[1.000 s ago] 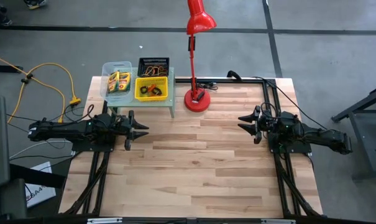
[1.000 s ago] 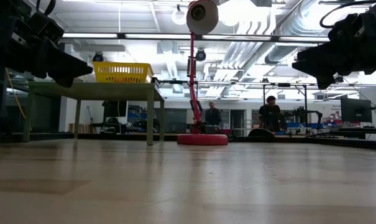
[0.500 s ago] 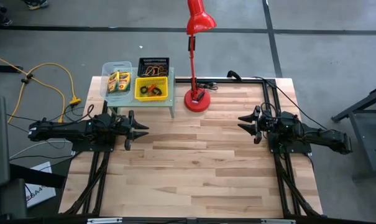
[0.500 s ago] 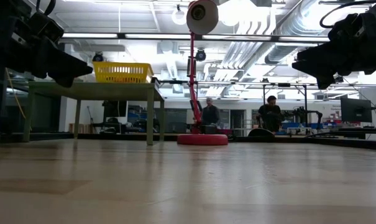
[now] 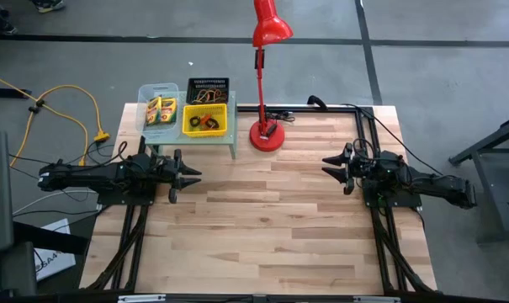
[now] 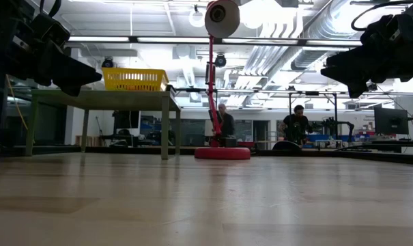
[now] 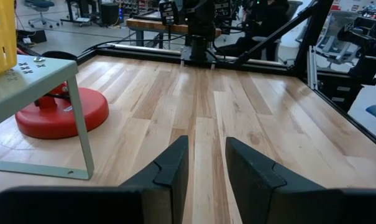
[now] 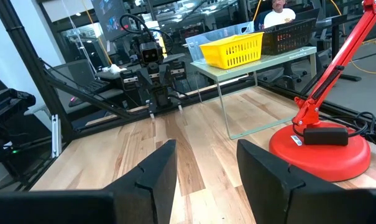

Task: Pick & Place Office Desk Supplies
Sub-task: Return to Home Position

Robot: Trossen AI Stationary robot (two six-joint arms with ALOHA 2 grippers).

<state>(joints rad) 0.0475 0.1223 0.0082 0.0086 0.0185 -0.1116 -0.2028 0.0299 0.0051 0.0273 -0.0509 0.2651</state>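
Yellow plastic bin [image 5: 205, 120], clear bin [image 5: 159, 109] of crayon boxes and black mesh bin [image 5: 208, 89] sit on light-green perforated rack [image 5: 231, 128]. Left tool [image 5: 189, 175], right tool [image 5: 328, 168]: fingers parted, empty, at tabletop [image 5: 262, 219] sides; likely home pose.

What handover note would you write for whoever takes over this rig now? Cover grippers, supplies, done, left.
Left gripper: jaws open, empty, at the left edge of the table.
Right gripper: jaws open, empty, at its right edge.
Clear bin with crayon boxes, yellow bin with loops and black mesh bin stand on the green rack.
Done: bins shelved. Left: probably nothing; the arms are already parked.
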